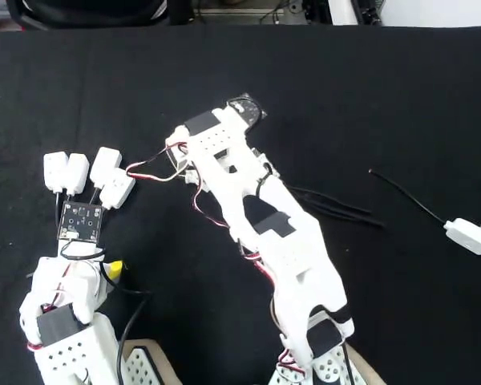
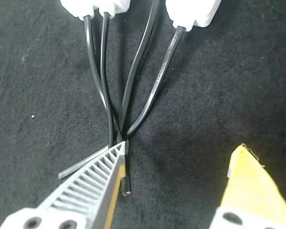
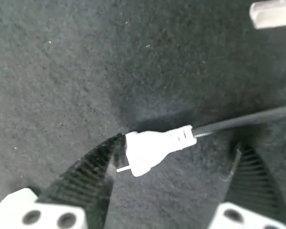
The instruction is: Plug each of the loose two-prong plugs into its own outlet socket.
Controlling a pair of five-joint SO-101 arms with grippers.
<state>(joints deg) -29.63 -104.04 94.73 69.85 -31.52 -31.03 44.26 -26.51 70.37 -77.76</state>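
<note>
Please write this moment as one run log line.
left jaws: open, above socket cables | right jaws: open, plug lying between them | other plug: loose on table | nothing gripped

The black surface (image 1: 385,96) is lit evenly and softly from above. The white sockets (image 1: 84,172) are washed out by glare. A soft shadow is cast beside the plug (image 3: 157,148) inside the right hand (image 3: 178,143).

Apart from small print on a black socket cable, no text, label, number or sign can be read anywhere.
</note>
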